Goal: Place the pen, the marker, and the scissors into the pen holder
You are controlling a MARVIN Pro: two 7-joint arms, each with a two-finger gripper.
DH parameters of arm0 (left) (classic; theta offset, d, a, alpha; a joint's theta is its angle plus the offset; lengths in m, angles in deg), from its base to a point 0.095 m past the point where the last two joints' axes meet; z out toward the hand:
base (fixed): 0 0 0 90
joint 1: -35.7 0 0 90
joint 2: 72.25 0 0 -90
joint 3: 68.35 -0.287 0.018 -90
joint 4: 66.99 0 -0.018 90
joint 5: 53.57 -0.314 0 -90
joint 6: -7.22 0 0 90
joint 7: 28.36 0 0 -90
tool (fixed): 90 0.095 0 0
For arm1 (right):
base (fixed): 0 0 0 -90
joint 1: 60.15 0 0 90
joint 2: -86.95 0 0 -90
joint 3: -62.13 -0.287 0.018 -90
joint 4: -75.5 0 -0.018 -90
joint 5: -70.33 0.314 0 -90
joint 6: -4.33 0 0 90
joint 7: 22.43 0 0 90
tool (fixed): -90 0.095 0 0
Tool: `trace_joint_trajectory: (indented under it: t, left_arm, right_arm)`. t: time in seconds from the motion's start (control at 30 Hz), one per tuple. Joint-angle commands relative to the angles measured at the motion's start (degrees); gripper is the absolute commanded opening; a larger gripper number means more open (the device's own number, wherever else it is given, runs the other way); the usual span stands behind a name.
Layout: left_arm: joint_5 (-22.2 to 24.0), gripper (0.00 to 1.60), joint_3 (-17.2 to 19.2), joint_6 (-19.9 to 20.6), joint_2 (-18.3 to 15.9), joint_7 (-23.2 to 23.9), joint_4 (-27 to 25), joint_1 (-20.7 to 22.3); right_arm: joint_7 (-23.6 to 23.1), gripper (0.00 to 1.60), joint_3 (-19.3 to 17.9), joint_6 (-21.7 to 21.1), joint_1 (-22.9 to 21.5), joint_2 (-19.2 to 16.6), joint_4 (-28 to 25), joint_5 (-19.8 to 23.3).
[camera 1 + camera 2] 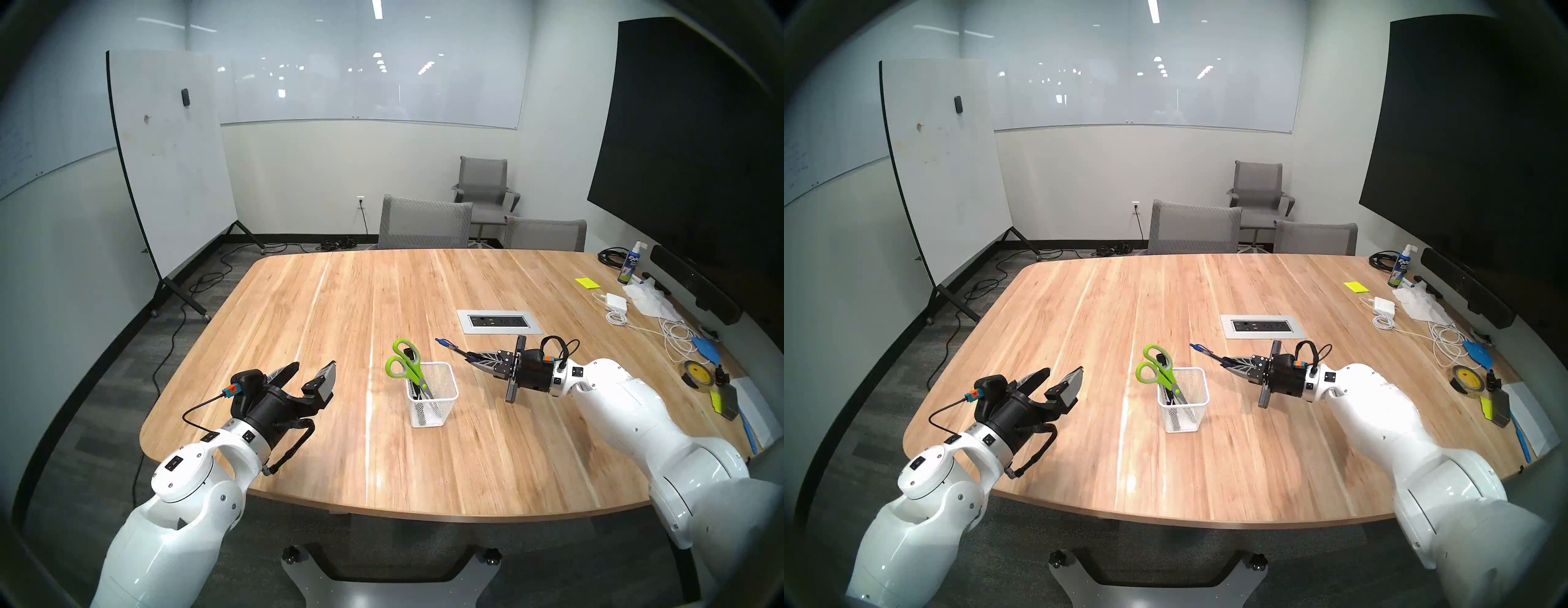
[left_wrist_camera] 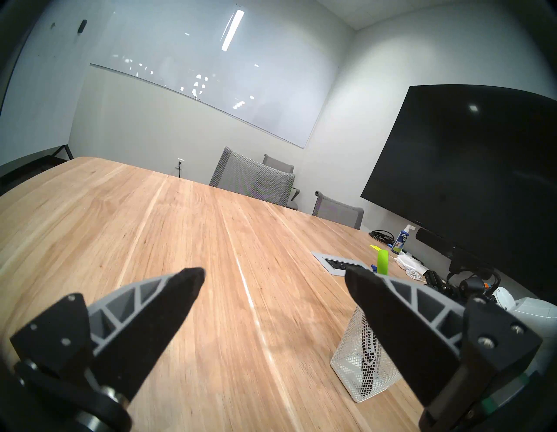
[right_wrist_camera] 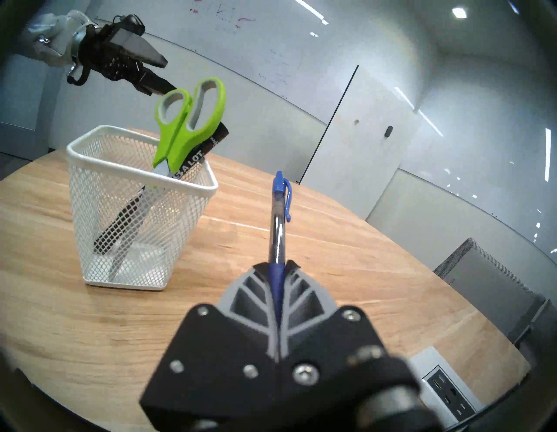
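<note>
Wooden table point(image 1: 339, 305) | right claw point(image 1: 469, 358) pinching pen point(image 1: 450, 345), ready for cup point(image 1: 432, 395) holding scissors point(image 1: 405, 361), marker point(image 3: 208, 150) | left claw point(image 1: 312, 371) spread, idle

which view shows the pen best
The right wrist view: the pen fills the centre, blue clip end up, clamped between the fingers. Both head views show it small and distant; the left wrist view shows only a blue speck.

Surface: I am viewing a wooden table point(image 1: 322, 322).
Centre: white mesh pen holder point(image 1: 433, 401) is standing directly on it.
Inset: grey outlet panel point(image 1: 499, 321).
Right edge: spray bottle point(image 1: 628, 264), yellow notes point(image 1: 587, 282), charger point(image 1: 614, 301), tape roll point(image 1: 695, 373) are lying there.
</note>
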State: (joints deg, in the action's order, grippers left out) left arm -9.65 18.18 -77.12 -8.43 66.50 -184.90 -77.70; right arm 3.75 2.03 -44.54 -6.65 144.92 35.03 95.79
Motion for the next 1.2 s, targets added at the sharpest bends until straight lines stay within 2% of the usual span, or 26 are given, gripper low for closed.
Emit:
trace_joint_trajectory:
  t: [0.0,0.03,0.13,0.23,0.27,0.37,0.43,0.57,0.73,1.03,1.17]
  left_arm:
    - [-0.1,1.6,0.1,-0.1,0.0,0.0,-1.2,0.0]
    - [-0.1,1.6,0.1,-0.1,0.0,-0.1,-1.2,0.0]
    - [-0.1,1.6,0.1,-0.1,0.0,-0.1,-1.2,0.0]
    - [-0.2,1.6,0.1,-0.1,0.0,-0.1,-1.3,0.0]
    - [-0.2,1.6,0.1,-0.1,0.0,-0.1,-1.3,-0.1]
    - [-0.2,1.6,0.1,0.0,0.0,-0.2,-1.3,-0.1]
    - [-0.2,1.6,0.1,0.0,0.0,-0.2,-1.4,-0.1]
    - [-0.2,1.6,0.1,0.0,0.0,-0.3,-1.4,-0.1]
    - [-0.2,1.6,0.1,0.1,0.0,-0.3,-1.5,-0.2]
    - [-0.2,1.6,0.1,0.1,0.0,-0.3,-1.5,-0.2]
    - [-0.2,1.6,0.1,0.0,0.0,-0.3,-1.4,-0.1]
  right_arm:
    - [-8.7,0.0,-1.4,-3.0,3.1,-3.9,-8.7,7.2]
    - [-9.1,0.0,-1.6,-3.8,3.9,-4.5,-10.2,8.5]
    - [-8.0,0.0,-0.5,-4.0,3.8,-4.9,-10.1,10.2]
    - [-10.4,0.0,-1.5,-6.4,5.6,-6.4,-14.1,13.3]
    - [-9.0,0.0,-0.2,-5.8,4.9,-6.4,-13.0,13.9]
    - [-11.4,0.0,-1.8,-8.2,7.0,-7.7,-16.8,16.2]
    - [-11.3,0.0,-1.9,-9.1,8.1,-8.5,-18.8,17.6]
    - [-11.6,0.0,-2.2,-9.9,8.7,-8.8,-19.8,18.7]
    - [-11.9,0.0,-2.5,-10.3,8.7,-8.4,-20.1,19.5]
    - [-12.4,0.0,-3.5,-8.3,7.5,-5.7,-15.6,21.3]
    - [-11.6,0.0,-3.8,-7.6,7.5,-4.6,-15.7,22.2]
